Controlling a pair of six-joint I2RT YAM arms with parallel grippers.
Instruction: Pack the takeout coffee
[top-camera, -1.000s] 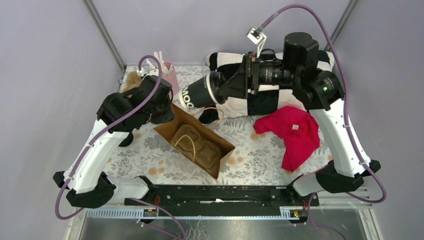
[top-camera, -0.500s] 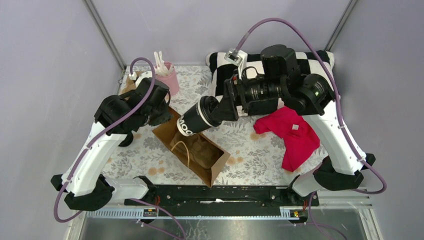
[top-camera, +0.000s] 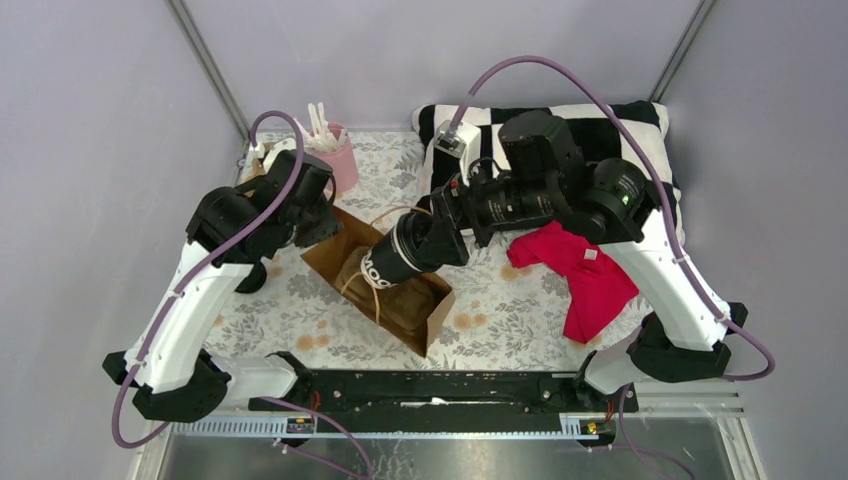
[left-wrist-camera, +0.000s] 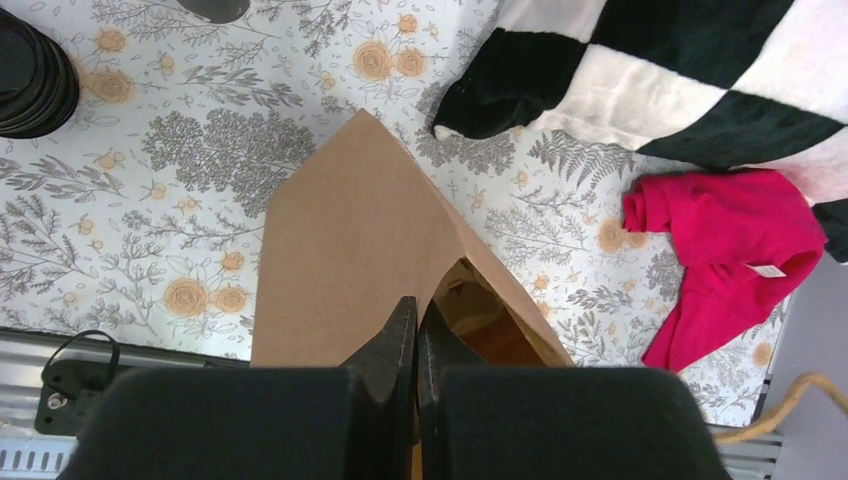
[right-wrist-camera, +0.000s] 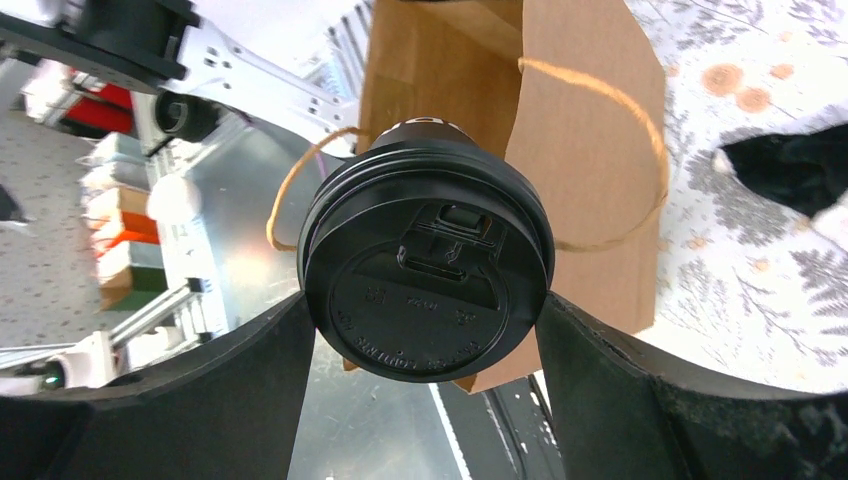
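Right claw (top-camera: 427, 240) holds coffee (top-camera: 388, 260) slanted, base toward bag (top-camera: 325, 256).

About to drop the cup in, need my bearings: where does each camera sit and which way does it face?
Top external: above, behind the bases, looking down on the table; both arms show, right gripper holding the takeout coffee over the paper bag.
Left wrist: looks down past the left gripper, shut on the bag's rim.
Right wrist: looks along its fingers at the coffee's lid, bag beyond.
Shared: all three show the bag; top and left wrist, the red cloth and checkered pillow.
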